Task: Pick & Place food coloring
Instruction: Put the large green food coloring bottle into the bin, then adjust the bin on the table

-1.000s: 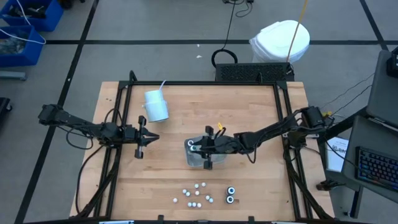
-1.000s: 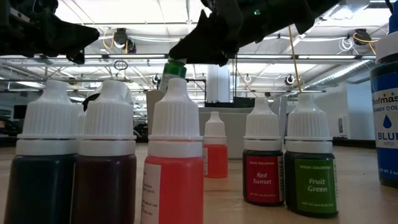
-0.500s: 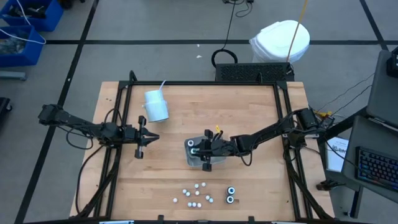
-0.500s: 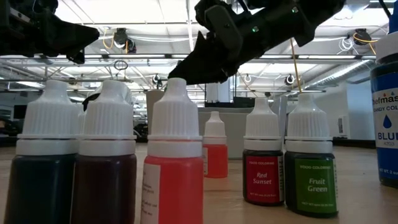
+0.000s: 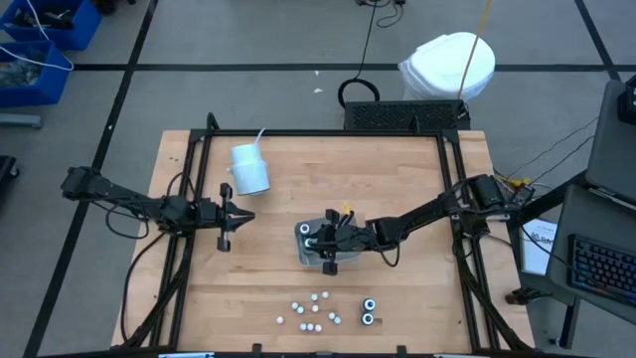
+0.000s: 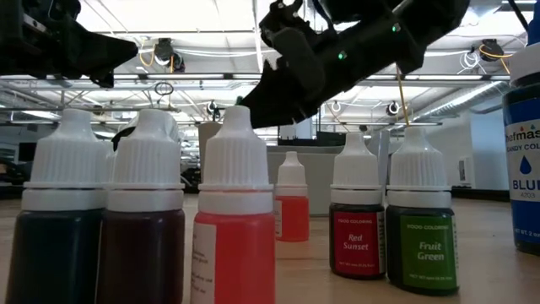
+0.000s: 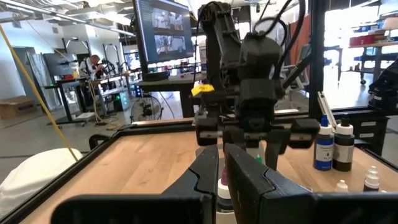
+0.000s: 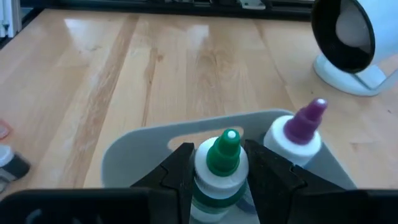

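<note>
Lower now than a second ago, the right gripper (image 5: 316,239) has carried its green-capped bottle (image 8: 222,163) down until the green tip no longer shows in the low view; it sits over the clear tray (image 5: 303,249) at the centre of the high view. Its fingers (image 8: 179,169) are clamped on that bottle, one on each side of the white neck. A purple-capped bottle (image 8: 300,134) already stands in the tray, just beside the held one.

To my eye this is the placing step: the bottle is being set into the tray, not yet released. Next, I would judge, comes a small descent until it stands, then the fingers opening and lifting straight up, because the purple-capped bottle is close enough to be knocked by a sideways exit.

More food coloring waits near the bottom edge of the high view: a cluster of small white-capped bottles (image 5: 313,310) and a pair of dark round bottles (image 5: 369,311) to their right, well apart from the tray. Bare wood lies between them and the tray.

At centre-left, the left gripper (image 5: 233,219) hangs idle, its jaws shut on nothing. A white desk lamp stands in the table's upper left, clear of the work.
</note>
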`<action>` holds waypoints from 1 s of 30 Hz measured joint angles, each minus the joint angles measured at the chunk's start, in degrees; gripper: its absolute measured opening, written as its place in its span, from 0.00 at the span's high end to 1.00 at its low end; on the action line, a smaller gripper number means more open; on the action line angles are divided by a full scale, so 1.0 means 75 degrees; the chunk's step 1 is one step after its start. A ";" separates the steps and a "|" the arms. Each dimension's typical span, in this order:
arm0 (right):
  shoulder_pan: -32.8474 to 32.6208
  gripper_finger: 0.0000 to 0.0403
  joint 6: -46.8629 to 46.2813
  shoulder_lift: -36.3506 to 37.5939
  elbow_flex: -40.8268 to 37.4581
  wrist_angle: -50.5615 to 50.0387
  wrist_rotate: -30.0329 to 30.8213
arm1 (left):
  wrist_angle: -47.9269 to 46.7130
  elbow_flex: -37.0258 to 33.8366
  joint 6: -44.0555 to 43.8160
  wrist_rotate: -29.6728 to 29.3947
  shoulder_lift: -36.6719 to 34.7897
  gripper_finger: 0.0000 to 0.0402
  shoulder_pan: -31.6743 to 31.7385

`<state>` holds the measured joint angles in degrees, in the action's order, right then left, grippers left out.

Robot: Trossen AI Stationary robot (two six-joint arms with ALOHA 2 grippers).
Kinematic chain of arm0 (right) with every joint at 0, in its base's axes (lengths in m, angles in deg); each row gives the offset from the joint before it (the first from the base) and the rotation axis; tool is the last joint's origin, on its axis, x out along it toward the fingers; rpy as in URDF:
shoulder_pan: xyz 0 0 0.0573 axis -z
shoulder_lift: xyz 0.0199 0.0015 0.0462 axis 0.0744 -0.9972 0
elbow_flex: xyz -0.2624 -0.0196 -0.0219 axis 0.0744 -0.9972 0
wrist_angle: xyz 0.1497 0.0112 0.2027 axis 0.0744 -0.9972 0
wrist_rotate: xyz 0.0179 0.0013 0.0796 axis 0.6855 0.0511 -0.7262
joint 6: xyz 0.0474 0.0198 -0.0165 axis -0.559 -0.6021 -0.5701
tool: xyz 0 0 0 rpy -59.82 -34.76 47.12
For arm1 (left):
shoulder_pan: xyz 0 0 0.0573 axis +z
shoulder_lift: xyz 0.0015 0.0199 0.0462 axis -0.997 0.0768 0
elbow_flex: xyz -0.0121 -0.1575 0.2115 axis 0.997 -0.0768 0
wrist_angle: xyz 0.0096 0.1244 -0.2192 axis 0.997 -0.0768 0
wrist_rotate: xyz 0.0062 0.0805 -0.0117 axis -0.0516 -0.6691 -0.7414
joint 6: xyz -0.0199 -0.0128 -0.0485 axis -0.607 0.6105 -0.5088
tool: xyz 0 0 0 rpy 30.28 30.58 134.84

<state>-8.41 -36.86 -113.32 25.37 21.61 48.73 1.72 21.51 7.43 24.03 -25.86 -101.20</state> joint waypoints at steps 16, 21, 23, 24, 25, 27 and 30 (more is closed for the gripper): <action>0.0025 0.55 0.0485 -0.0103 -0.0020 0.0706 -0.0218 | 0.0000 0.0000 0.0004 0.0000 0.0000 0.91 0.0002; 0.0028 0.51 0.0590 0.0020 -0.0020 0.0757 -0.0203 | 0.0000 0.0000 0.0004 0.0000 0.0000 0.91 0.0002; 0.0028 0.50 0.0731 0.0230 -0.0020 0.0553 -0.0200 | 0.0000 0.0000 0.0004 0.0000 -0.0002 0.91 0.0000; 0.0025 0.50 0.0785 0.0367 -0.0020 0.0412 -0.0198 | -0.0002 0.0000 0.0004 0.0000 0.0000 0.91 0.0002; 0.0025 0.49 0.0805 0.0526 -0.0020 0.0244 -0.0198 | -0.0001 0.0000 0.0004 0.0000 0.0000 0.91 0.0001; 0.0022 0.49 0.0816 0.0898 -0.0020 -0.0148 -0.0189 | -0.0003 0.0000 -0.0011 0.0001 0.0000 0.91 0.0002; 0.0021 0.49 0.0929 0.1526 -0.0017 -0.1022 0.0002 | -0.0081 0.0000 -0.0257 0.0028 -0.0002 0.91 -0.0007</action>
<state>-8.26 -29.89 -101.87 25.24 13.95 48.75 1.11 21.51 5.50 24.25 -25.88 -101.26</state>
